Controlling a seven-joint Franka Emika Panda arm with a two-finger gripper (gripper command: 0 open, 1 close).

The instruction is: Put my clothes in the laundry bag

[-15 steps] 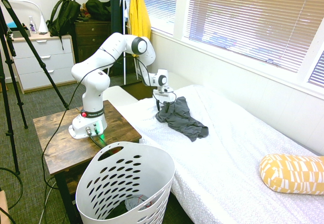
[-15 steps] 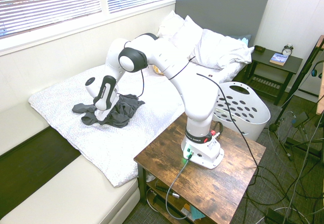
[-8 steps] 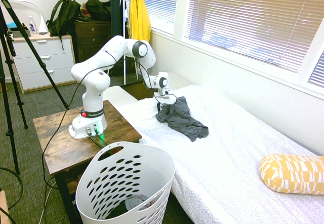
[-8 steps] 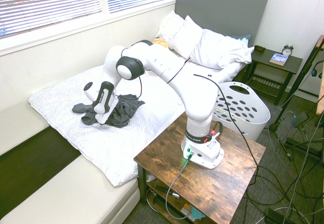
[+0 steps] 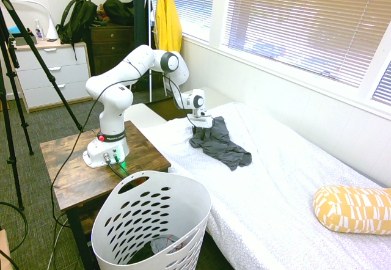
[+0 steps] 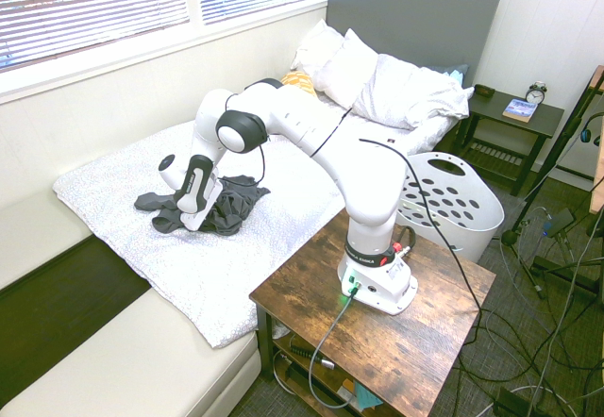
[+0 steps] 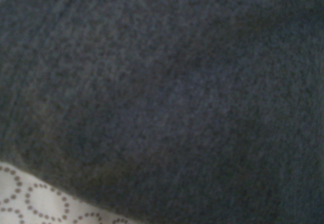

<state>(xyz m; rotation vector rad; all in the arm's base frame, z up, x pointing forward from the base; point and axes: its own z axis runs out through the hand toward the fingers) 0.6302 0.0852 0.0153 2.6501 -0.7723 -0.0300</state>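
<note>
Clothes (image 5: 221, 143) crumpled on bed (image 5: 287, 184), tool (image 5: 199, 137) pressed into them, spread unclear

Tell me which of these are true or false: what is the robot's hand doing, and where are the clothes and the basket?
1. The dark charcoal-grey fabric garment lies crumpled on the white bed. True.
2. The round white plastic laundry basket with oval holes stands on the bed. False: it stands on the floor beside the wooden table.
3. The hand is down at the garment's edge. True.
4. The garment already hangs above the basket. False: it is on the bed.
5. A yellow patterned pillow lies on the bed. True.
</note>
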